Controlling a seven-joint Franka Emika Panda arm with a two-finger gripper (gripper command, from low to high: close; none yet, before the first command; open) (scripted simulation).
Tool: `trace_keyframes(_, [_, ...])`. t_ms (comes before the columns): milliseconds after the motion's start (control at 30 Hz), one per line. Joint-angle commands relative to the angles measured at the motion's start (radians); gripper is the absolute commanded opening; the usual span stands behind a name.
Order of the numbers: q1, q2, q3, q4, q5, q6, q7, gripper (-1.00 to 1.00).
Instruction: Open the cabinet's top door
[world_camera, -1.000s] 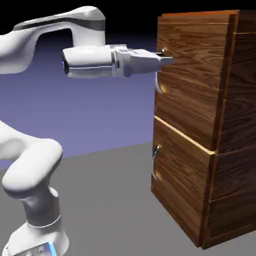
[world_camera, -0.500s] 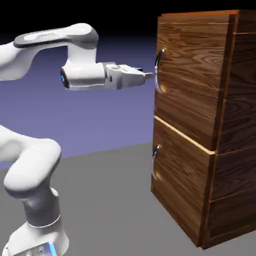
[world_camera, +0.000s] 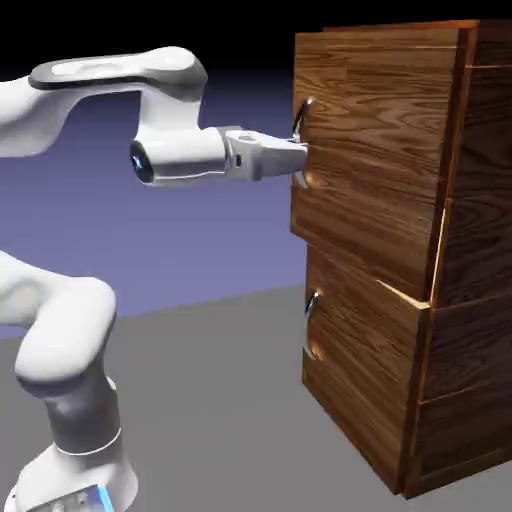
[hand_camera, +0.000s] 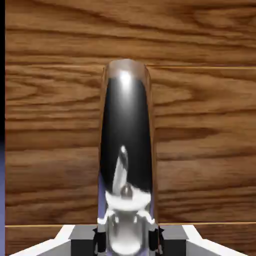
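Note:
The cabinet (world_camera: 470, 250) of dark reddish wood stands at the exterior view's right. Its top door (world_camera: 370, 170) juts a little out of the body toward the arm, with a lit gap along its edge. My gripper (world_camera: 300, 158) reaches in level from the left and is shut on the middle of the door's curved silver handle (world_camera: 298, 118). In the hand view the handle (hand_camera: 126, 140) rises large and shiny between my fingertips (hand_camera: 82, 242), with the top door's wood (hand_camera: 200, 125) behind it.
Below the top door sits the shorter lower panel (world_camera: 360, 370) with its own silver handle (world_camera: 310, 325), flush with the body. The grey floor (world_camera: 220, 420) stretches between the robot's base and the cabinet.
My gripper dropped from the handle's top to its middle and closed on it. The top door's front has since moved left, out of the cabinet body.

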Motion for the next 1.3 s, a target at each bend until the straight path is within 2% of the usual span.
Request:
trace_keyframes(0, [0.036,-0.010,-0.030,-0.016,-0.029,0.000,0.008,-1.00])
trace_keyframes(467, [0.541,-0.213,-0.415,-0.198,-0.530,0.107,0.199,-1.00])
trace_keyframes(667, [0.615,-0.295,-0.473,-0.270,-0.791,0.121,0.406,-1.00])
trace_keyframes(767, [0.576,-0.342,-0.482,-0.310,-0.921,0.056,0.527,-1.00])
trace_keyframes(933, [0.459,-0.454,-0.543,-0.369,-1.130,-0.147,0.683,-1.00])
trace_keyframes(1267, [0.293,-0.598,-0.835,-0.368,-1.459,-0.582,0.774,-1.00])
